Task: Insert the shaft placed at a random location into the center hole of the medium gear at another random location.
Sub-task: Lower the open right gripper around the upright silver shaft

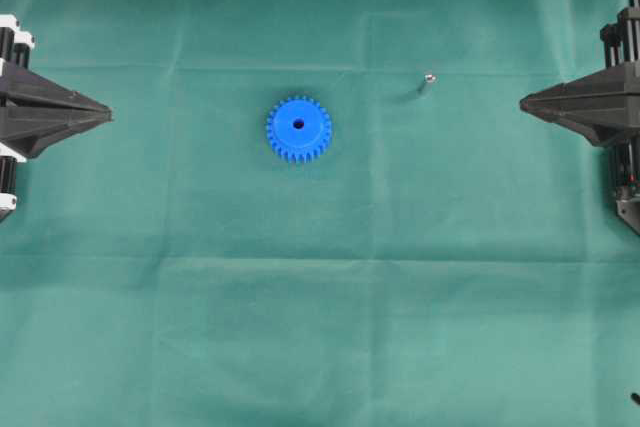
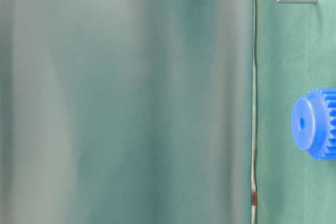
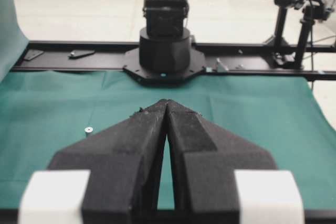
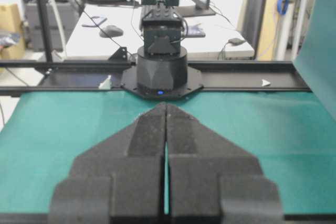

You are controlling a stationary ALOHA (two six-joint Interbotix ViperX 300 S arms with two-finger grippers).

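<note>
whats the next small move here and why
Probably open the right gripper and bring it toward the shaft. Both grippers sit shut and empty at the table's edges, and the shaft stands on the cloth nearer the right one, apart from the medium gear, whose center hole is empty.

The right tool (image 4: 166, 109), its black fingers pressed together, hangs above the green cloth (image 4: 63, 135), facing the opposite arm's base (image 4: 161, 72).

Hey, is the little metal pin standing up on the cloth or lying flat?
Standing upright. From overhead the shaft shows only its shiny round end with a short shadow trailing beside it, apart from the medium gear.
</note>
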